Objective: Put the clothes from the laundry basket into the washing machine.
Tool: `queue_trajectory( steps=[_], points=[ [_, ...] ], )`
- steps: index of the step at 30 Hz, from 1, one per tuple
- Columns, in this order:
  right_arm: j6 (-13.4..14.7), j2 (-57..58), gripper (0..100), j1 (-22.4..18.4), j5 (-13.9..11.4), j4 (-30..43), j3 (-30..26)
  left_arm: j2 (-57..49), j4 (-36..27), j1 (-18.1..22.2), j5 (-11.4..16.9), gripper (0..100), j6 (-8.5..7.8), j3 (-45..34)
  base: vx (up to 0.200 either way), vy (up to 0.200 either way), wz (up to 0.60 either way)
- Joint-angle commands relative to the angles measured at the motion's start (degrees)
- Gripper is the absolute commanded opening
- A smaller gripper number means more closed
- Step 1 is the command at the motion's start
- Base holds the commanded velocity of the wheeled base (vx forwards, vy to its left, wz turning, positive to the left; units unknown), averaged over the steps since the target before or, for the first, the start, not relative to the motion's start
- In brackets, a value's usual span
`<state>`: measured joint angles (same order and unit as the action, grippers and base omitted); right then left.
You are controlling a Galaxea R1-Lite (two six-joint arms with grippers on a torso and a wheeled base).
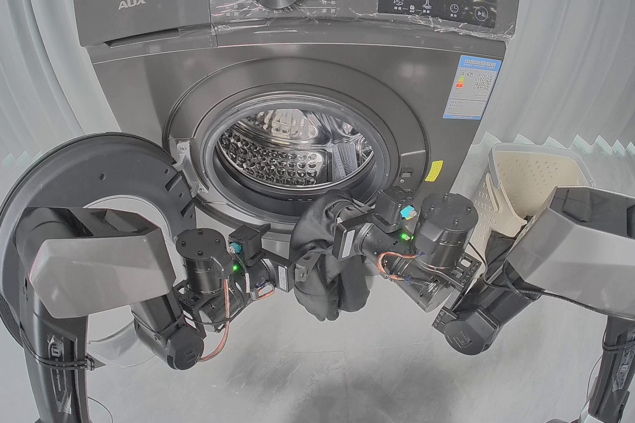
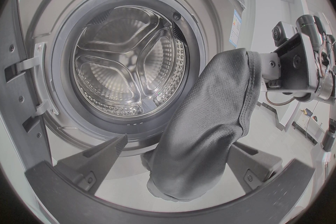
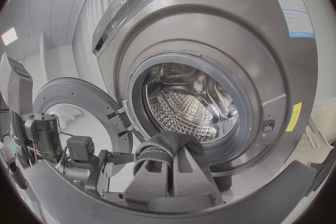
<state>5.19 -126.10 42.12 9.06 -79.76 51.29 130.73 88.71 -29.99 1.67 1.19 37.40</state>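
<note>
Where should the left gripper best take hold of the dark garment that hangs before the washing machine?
Probably the loose lower fold of the dark garment, approached from the robot's left by the open left gripper: the right gripper pinches the top, and the rest hangs free below it.

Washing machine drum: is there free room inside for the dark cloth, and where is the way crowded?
The perforated steel drum is bare inside, ringed by the grey rubber seal. It is crowded in front of the lower rim: the dark grey garment hangs there from the shut right gripper, just ahead of the open left gripper.
</note>
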Motion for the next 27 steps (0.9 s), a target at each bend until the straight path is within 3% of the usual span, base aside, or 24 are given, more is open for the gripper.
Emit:
queue_trajectory(
  steps=[1, 6, 15, 27],
  points=[
    [-0.01, 0.24, 0, 0.33, 0.0, -0.04, -0.05, 1.02, 0.06, -0.07, 0.0, 100, 0.04, 0.3, 0.0, 0.0, 0.0],
    [-0.01, 0.15, 0, 0.07, 0.17, 0.22, 0.22, 0.93, 0.32, -0.77, 0.26, 100, -0.05, -0.93, 0.0, 0.0, 0.0],
    [0.08, -0.38, 0, -1.78, 2.98, 0.75, 0.92, 0.05, 0.32, -3.76, 0.09, 100, -0.67, -2.51, 0.0, 0.0, 0.0],
    [0.17, -0.38, 0, -1.43, 3.25, 0.75, 0.57, 1.72, 0.32, -1.48, -1.32, 100, -0.67, 1.89, 0.0, 0.0, 0.0]
  ],
)
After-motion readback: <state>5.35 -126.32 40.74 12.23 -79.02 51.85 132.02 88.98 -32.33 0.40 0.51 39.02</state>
